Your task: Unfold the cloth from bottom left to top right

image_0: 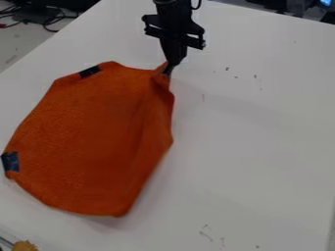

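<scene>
white table [262, 147], arm [171, 12] hanging down, tool [168, 70] pinching cloth [91, 132]

A fixed camera looks down at a slant onto the table [255, 147] from above, facing its far edge, near enough that it fills most of the view.

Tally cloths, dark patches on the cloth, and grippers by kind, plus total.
Orange cloth: 1
Dark patches on its edge: 2, one at the top, one at the left
Black gripper: 1, at the cloth's upper right corner
Total: 4
</scene>
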